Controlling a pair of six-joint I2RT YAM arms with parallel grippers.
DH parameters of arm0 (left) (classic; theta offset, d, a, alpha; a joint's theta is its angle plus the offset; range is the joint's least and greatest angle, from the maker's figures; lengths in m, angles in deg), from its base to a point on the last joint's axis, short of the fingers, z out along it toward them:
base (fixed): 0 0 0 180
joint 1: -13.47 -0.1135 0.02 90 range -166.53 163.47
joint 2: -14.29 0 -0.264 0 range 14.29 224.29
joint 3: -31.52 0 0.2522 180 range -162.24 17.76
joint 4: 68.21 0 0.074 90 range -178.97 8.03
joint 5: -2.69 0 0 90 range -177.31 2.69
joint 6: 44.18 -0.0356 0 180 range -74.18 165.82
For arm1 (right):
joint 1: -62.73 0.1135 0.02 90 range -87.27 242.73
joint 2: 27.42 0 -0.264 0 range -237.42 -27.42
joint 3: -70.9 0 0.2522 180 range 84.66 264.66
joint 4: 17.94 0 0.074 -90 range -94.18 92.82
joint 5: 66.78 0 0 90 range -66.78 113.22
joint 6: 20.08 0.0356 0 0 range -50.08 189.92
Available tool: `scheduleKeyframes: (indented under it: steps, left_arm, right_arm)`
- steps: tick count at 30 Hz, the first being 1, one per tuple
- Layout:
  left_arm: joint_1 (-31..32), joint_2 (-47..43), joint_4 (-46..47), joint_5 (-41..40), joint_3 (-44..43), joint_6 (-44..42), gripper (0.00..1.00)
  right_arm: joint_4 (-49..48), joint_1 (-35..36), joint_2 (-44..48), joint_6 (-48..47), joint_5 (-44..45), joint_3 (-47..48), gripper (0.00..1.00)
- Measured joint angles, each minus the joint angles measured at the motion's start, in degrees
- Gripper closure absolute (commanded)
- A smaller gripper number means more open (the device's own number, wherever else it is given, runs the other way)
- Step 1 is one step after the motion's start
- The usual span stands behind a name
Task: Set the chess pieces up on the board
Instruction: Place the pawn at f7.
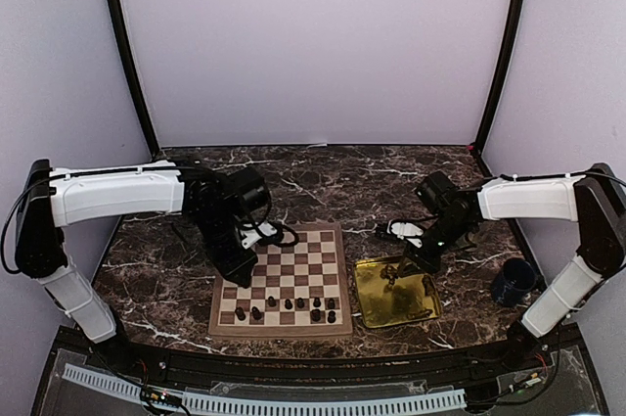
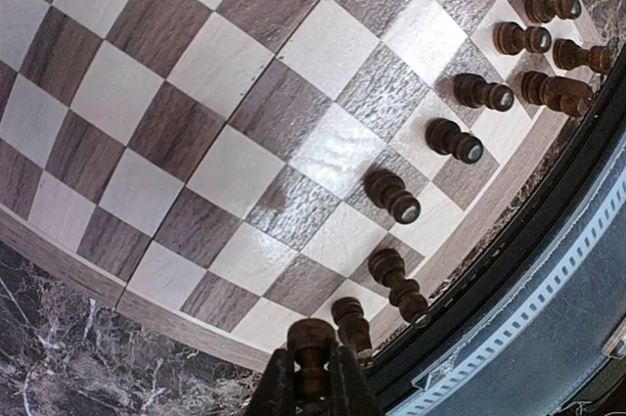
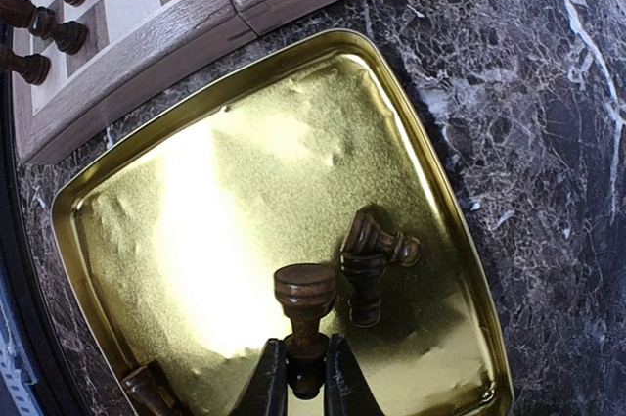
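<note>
The wooden checkered board (image 1: 293, 259) lies between the arms. Several dark chess pieces (image 1: 301, 304) stand on its two near rows; they also show in the left wrist view (image 2: 453, 139). My left gripper (image 2: 311, 379) is shut on a dark piece (image 2: 313, 340), held over the board's left side; in the top view it is at the board's left edge (image 1: 241, 273). My right gripper (image 3: 305, 369) is shut on another piece (image 3: 305, 291), held just above the gold tray (image 3: 215, 191). Two pieces (image 3: 377, 248) lie in the tray beside it, and one (image 3: 147, 389) lies at the tray's near corner.
The gold tray (image 1: 377, 306) sits right of the board on the dark marble table. A dark blue mug (image 1: 512, 282) stands at the right, near the right arm's base. The board's corner shows in the right wrist view (image 3: 147, 29). A black rail runs along the table's near edge.
</note>
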Motion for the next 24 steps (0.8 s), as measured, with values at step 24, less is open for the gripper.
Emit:
scheduleKeyframes:
  steps: [24]
  left_arm:
    - [3.7, 8.5, 3.2, 2.4, 0.2, -0.3, 0.85]
  right_arm:
    - [0.5, 0.0, 0.0, -0.1, -0.1, 0.0, 0.87]
